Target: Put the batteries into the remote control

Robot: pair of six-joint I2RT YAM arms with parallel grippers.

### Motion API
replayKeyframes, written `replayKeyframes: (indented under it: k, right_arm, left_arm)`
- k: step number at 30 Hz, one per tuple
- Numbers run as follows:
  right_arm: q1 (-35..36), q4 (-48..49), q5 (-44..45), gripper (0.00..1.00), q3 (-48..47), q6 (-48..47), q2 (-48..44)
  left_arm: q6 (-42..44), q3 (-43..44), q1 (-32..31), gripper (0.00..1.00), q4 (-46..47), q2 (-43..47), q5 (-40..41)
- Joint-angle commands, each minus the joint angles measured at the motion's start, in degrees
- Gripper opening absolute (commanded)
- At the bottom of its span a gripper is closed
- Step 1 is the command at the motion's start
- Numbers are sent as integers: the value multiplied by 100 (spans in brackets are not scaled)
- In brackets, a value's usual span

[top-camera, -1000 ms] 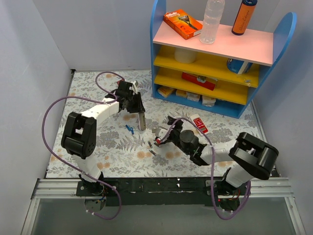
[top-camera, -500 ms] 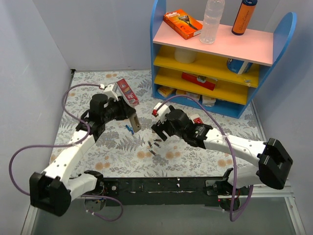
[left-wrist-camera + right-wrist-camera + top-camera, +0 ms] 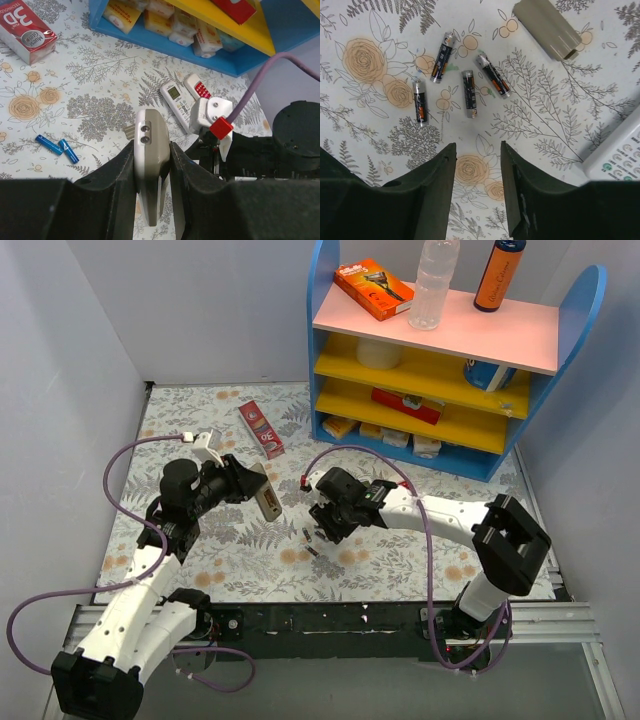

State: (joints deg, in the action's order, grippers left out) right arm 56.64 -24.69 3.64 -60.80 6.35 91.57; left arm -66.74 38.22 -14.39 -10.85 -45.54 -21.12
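- Floral-print surface between grey walls, blue shelf unit at the back right.
- Left jaws clamp the beige remote control, held above the surface.
- Right jaws hang parted and empty over four batteries lying loose on the print.
- Right wrist view adds a beige battery cover near them; left wrist view shows a white screened remote beside a red-faced remote.

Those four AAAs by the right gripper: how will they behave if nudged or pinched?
The batteries are smooth cylinders lying flat on the cloth, so a sideways nudge probably rolls them. They look rigid, so a firm pinch should be fine, though glossy wraps may slip. They lie close together; a grab could bump a neighbour.
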Motion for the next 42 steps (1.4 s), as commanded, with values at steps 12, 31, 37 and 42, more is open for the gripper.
replayKeyframes:
  k: [12, 31, 37, 42]
  right_arm:
    - [470, -168, -110, 36, -986, 622, 897]
    - [866, -678, 243, 35, -1769, 499, 1838]
    - [945, -687, 313, 34, -1831, 508, 1987]
    - [1015, -704, 400, 30, -1857, 525, 2075]
  left_arm:
    - [495, 63, -388, 0, -295, 441, 1592]
    - [443, 28, -573, 0, -321, 546, 1796]
    - [443, 19, -582, 0, -295, 572, 1735]
    - [434, -16, -582, 0, -277, 572, 1621]
